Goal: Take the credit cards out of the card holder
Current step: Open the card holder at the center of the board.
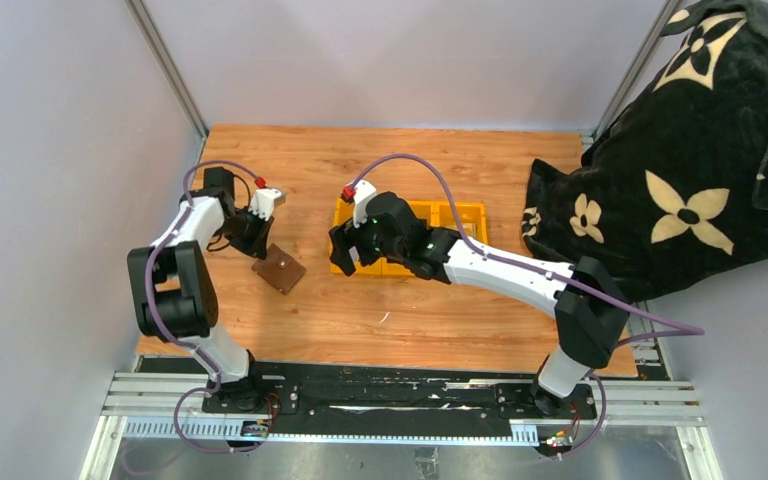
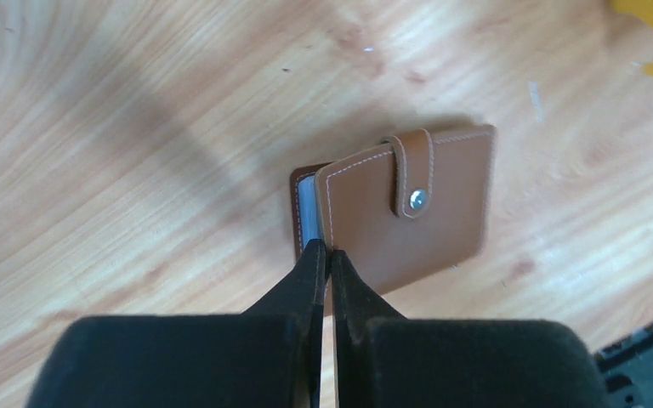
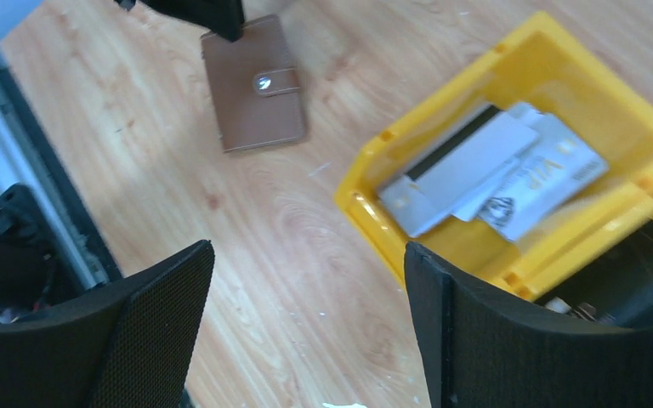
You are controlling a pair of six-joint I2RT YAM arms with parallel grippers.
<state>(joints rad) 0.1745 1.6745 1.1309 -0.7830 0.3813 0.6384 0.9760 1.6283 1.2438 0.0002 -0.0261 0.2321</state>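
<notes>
Your left gripper [image 1: 258, 250] sits left of the yellow bin [image 1: 465, 212], your right gripper [image 1: 343, 252] over the bin's left end. Up close, your left tips are shut tight, touching the card holder [image 2: 408, 212]. Your right jaws are wide; credit cards [image 3: 493, 170] lie in the bin.

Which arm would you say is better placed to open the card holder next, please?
Left. The left gripper is shut, its tips at the card holder edge. The right gripper hangs open by the yellow bin, away from the holder.
</notes>
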